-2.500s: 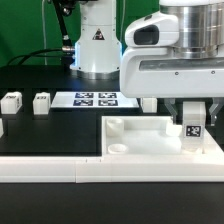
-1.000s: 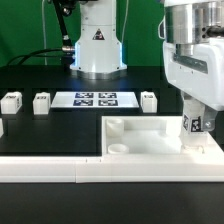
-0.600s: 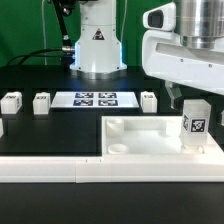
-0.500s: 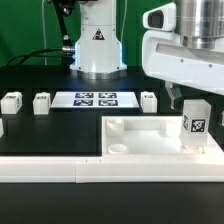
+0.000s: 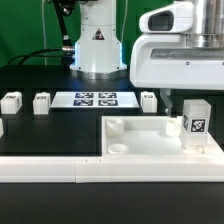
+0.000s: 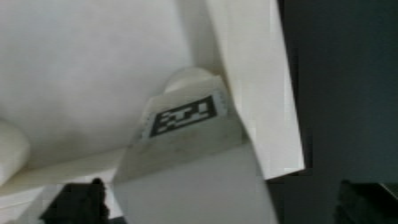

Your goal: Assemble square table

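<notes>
The white square tabletop (image 5: 150, 140) lies tray-like near the front, toward the exterior view's right. A white leg block (image 5: 195, 120) with a black-white tag stands upright in its near right corner; it also shows in the wrist view (image 6: 187, 150). My gripper (image 5: 193, 96) hangs right over this leg. In the wrist view my gripper (image 6: 222, 205) is open, its dark fingers (image 6: 80, 200) on either side of the leg with gaps. Three loose legs lie on the black table: two (image 5: 11, 101) (image 5: 41, 102) at the exterior view's left, one (image 5: 148, 100) behind the tabletop.
The marker board (image 5: 95, 99) lies flat behind the tabletop. A long white rail (image 5: 80, 172) runs along the front edge. The robot base (image 5: 97, 45) stands at the back. Another white piece (image 5: 2, 127) shows at the exterior view's left edge.
My gripper has let go of the leg and risen, turning above it. The leg stays upright in the tabletop's right corner.
</notes>
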Controlling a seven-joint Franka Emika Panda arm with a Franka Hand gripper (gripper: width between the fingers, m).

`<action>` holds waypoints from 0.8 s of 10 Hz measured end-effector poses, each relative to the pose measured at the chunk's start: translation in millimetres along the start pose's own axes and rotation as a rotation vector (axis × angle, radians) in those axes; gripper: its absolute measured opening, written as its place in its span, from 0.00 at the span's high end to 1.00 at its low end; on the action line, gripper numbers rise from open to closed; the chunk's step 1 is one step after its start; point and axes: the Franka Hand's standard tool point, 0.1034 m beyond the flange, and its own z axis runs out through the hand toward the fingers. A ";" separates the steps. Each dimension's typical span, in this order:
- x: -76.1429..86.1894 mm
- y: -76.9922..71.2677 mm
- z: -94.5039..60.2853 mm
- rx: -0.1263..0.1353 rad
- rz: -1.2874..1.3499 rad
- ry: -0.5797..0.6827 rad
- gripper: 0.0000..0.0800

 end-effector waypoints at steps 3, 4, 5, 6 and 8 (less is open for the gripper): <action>-0.1 2.1 0.4 -0.003 0.087 -0.002 0.53; 0.6 4.3 0.6 -0.005 0.158 -0.002 0.63; 0.5 4.6 0.8 -0.006 0.199 -0.003 0.63; 1.1 6.0 1.4 -0.005 0.315 -0.003 0.63; -0.3 5.8 1.9 -0.017 0.536 -0.002 0.63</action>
